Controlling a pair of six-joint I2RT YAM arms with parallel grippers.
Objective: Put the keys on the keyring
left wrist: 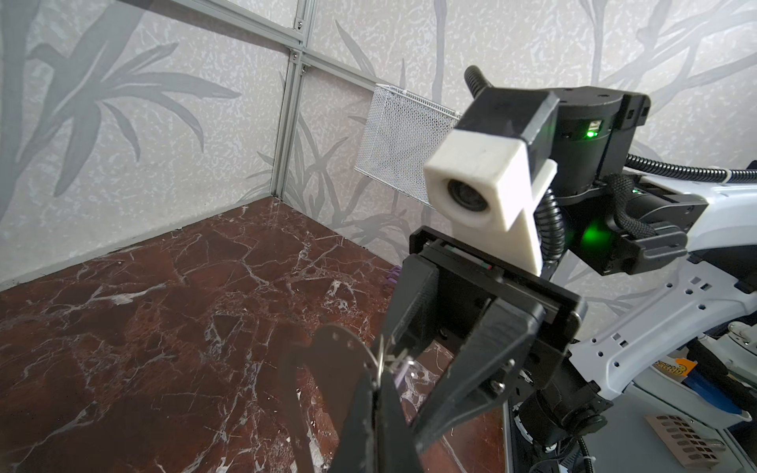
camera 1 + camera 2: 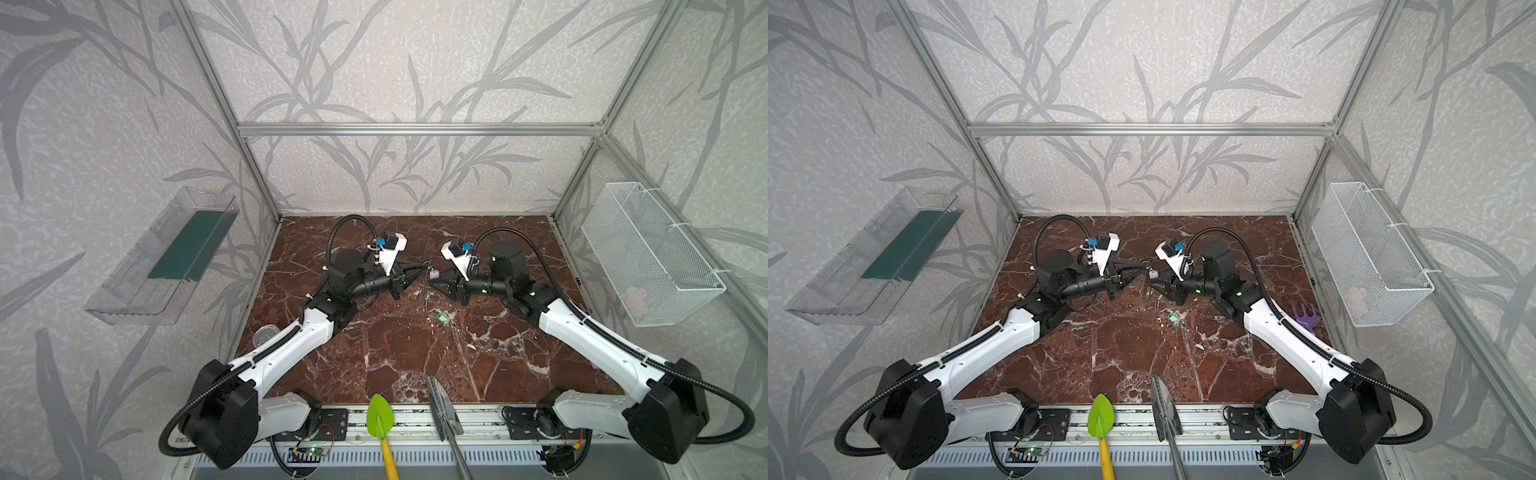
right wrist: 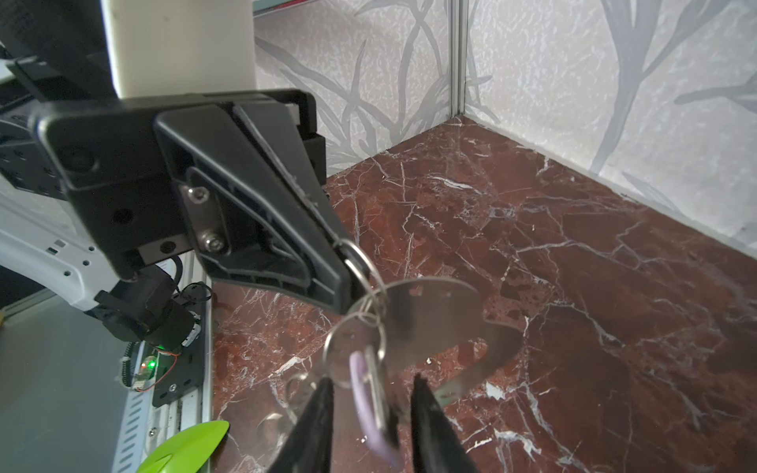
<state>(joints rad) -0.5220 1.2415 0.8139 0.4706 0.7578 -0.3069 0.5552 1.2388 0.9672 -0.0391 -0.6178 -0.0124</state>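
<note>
The keyring (image 3: pixel 434 323), a flat metal tag with a cut-out on thin wire rings, hangs in the air between the two grippers, above the middle of the marble tabletop (image 2: pixel 395 353). The left gripper (image 3: pixel 344 262) is pressed together on the top wire ring. The lilac key (image 3: pixel 368 401) dangles from a lower ring, long axis roughly vertical, blade seemingly downward, between the spread fingers of the right gripper (image 3: pixel 370 413), which do not appear to touch it. Only the right wrist view shows the rings and tag clearly; in both top views the key is a small lilac spot (image 2: pixel 1153 274). The green key (image 2: pixel 441 318) lies flat on the marble, near the right arm. A purple clawed toy (image 2: pixel 1305 316) lies by the right wall; wallpapered panels enclose the booth.
</note>
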